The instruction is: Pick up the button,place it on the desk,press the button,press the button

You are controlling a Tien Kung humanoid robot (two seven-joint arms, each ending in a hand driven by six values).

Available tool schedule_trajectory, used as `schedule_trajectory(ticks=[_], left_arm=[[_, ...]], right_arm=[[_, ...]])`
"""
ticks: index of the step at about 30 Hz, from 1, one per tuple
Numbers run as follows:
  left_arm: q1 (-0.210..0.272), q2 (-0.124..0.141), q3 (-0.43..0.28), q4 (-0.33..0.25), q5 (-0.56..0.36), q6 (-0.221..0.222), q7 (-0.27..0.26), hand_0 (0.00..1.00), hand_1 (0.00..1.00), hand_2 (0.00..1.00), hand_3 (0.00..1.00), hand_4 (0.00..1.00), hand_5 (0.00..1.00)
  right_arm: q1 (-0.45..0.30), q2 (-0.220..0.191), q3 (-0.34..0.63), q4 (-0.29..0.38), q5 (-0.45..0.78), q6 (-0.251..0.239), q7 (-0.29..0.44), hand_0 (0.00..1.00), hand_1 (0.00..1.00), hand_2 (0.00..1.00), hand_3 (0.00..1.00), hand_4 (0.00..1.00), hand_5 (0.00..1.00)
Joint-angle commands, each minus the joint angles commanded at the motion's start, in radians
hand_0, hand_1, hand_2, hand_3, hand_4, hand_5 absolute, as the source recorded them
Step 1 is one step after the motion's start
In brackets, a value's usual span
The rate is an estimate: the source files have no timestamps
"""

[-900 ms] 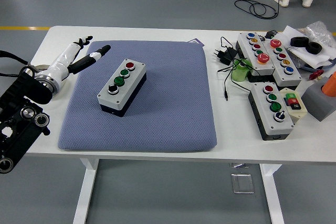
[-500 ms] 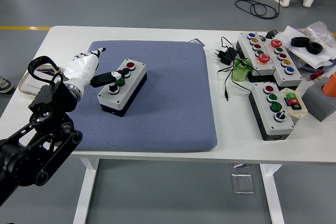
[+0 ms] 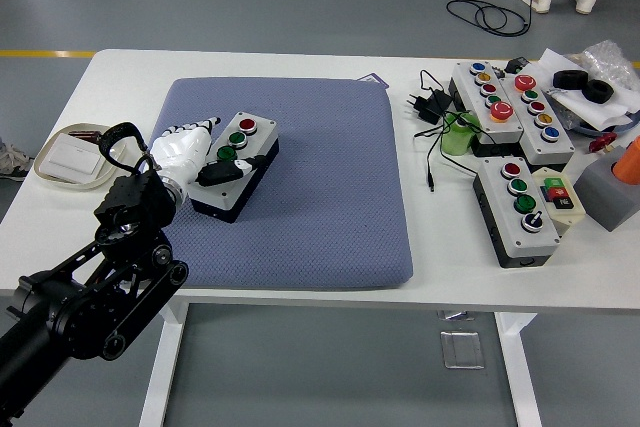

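I see the pad [image 3: 300, 187] lying on the desk [image 3: 250, 62], left of centre. The button box [image 3: 240, 162] sits on the pad's left part, and my left hand [image 3: 195, 152] is moving above the box's near left end. A dish [image 3: 70, 157] lies left of the pad. Right of the pad lie an adapter [image 3: 425, 105] and three more boxes [image 3: 515, 207].
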Motion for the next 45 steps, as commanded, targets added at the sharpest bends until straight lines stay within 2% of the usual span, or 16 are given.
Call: schedule_trajectory(ticks=[5,6,12,13,18,19,24,25,30,31,36,37,42,43,45], left_arm=[[0.001,-0.018,-0.003,0.030,0.014,-0.005,0.010,0.998,0.998,0.998,0.998,0.998,0.994],[0.001,-0.019,-0.003,0.032,0.015,-0.005,0.011,0.929,0.998,0.998,0.998,0.998,0.975],[-0.006,-0.037,-0.007,0.060,0.053,-0.015,0.019,0.929,0.998,0.998,0.998,0.998,0.975],[-0.007,-0.038,-0.008,0.061,0.059,-0.018,0.019,0.876,0.998,0.998,0.998,0.998,0.822],[-0.014,-0.046,-0.012,0.068,0.078,-0.052,0.024,0.876,0.998,0.998,0.998,0.998,0.822],[-0.016,-0.048,-0.012,0.069,0.078,-0.059,0.025,0.840,0.994,0.998,0.998,0.998,0.771],[-0.026,-0.054,-0.016,0.079,0.078,-0.105,0.026,0.840,0.994,0.998,0.998,0.998,0.771],[-0.027,-0.055,-0.016,0.081,0.078,-0.109,0.026,0.774,0.937,0.998,0.998,0.998,0.739],[-0.032,-0.060,-0.024,0.099,0.078,-0.131,0.030,0.774,0.937,0.998,0.998,0.998,0.739],[-0.033,-0.060,-0.025,0.101,0.078,-0.133,0.030,0.591,0.769,0.952,0.998,0.961,0.618],[-0.037,-0.058,-0.025,0.107,0.078,-0.141,0.032,0.591,0.769,0.952,0.998,0.961,0.618],[-0.038,-0.058,-0.025,0.107,0.078,-0.140,0.032,0.434,0.573,0.746,0.920,0.897,0.518],[-0.045,-0.056,-0.022,0.109,0.078,-0.126,0.038,0.434,0.573,0.746,0.920,0.897,0.518],[-0.045,-0.056,-0.022,0.109,0.078,-0.124,0.039,0.475,0.474,0.664,0.877,0.834,0.440],[-0.045,-0.055,-0.022,0.111,0.078,-0.117,0.039,0.475,0.474,0.664,0.877,0.834,0.440]], right_arm=[[0.001,0.000,-0.002,0.000,0.002,0.000,0.001,0.634,0.480,0.608,0.565,0.297,0.248],[0.001,0.000,-0.002,0.000,0.002,0.000,0.001,0.636,0.479,0.607,0.565,0.297,0.248],[0.003,0.000,0.000,0.000,0.001,0.000,0.001,0.636,0.479,0.607,0.565,0.297,0.248],[0.003,0.000,0.000,0.000,0.001,0.000,0.001,0.635,0.478,0.607,0.564,0.298,0.246],[0.004,-0.001,0.000,0.000,0.002,-0.001,0.001,0.635,0.478,0.607,0.564,0.298,0.246],[0.005,0.000,0.000,0.000,0.002,-0.001,0.001,0.636,0.478,0.607,0.564,0.298,0.246],[0.006,-0.001,-0.002,0.000,0.005,-0.002,0.002,0.636,0.478,0.607,0.564,0.298,0.246],[0.006,-0.001,-0.001,0.000,0.005,-0.002,0.002,0.633,0.477,0.606,0.564,0.299,0.245],[0.006,-0.001,0.000,0.000,0.002,-0.002,0.002,0.633,0.477,0.606,0.564,0.299,0.245],[0.006,-0.001,0.000,0.000,0.002,-0.002,0.002,0.634,0.478,0.607,0.564,0.299,0.245],[0.005,-0.001,0.001,0.000,0.002,-0.002,0.002,0.634,0.478,0.607,0.564,0.299,0.245],[0.005,-0.001,0.001,0.000,0.002,-0.002,0.002,0.634,0.478,0.607,0.564,0.299,0.245],[0.005,-0.001,0.000,0.000,0.002,-0.002,0.002,0.634,0.478,0.607,0.564,0.299,0.245],[0.005,-0.001,0.000,0.000,0.002,-0.002,0.002,0.635,0.478,0.606,0.564,0.300,0.245],[0.005,-0.002,-0.001,0.000,0.003,-0.002,0.002,0.635,0.478,0.606,0.564,0.300,0.245]])
